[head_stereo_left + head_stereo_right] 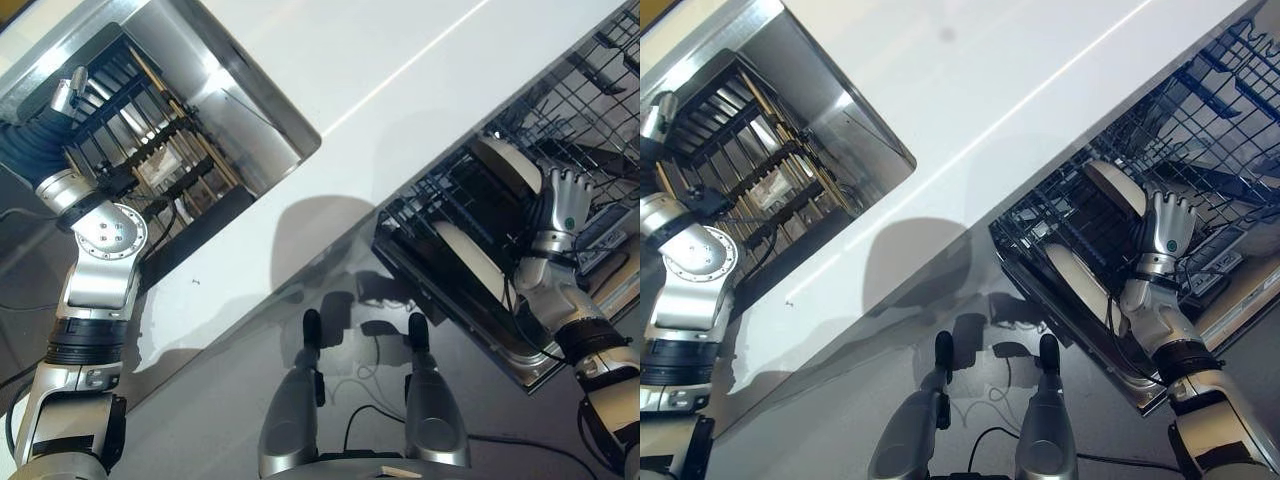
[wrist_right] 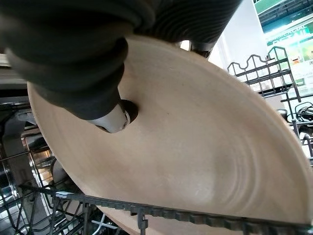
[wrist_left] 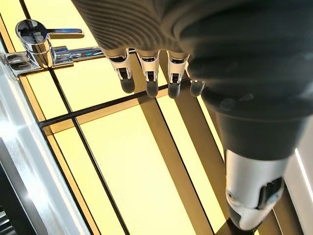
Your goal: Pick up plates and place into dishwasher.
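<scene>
Looking down from the head views, the right hand sits right at the dishwasher rack, with one beige plate standing on edge just beside it. The right wrist view shows that plate's face close up, thumb tip touching it, lower rim down among the rack's wires. Fingers seem fairly straight against the plate, not clearly curled round the rim, but this reads as gripping it between thumb and fingers. A second plate stands in the same rack, nearer the robot, its face parallel to the first. Likely job now is getting the upper plate seated upright in its slot; the rack tines beside it are what could snag.

The left hand is well apart, over the sink, fingers loosely hanging, holding nothing, near a chrome faucet. White tabletop runs between the two.
</scene>
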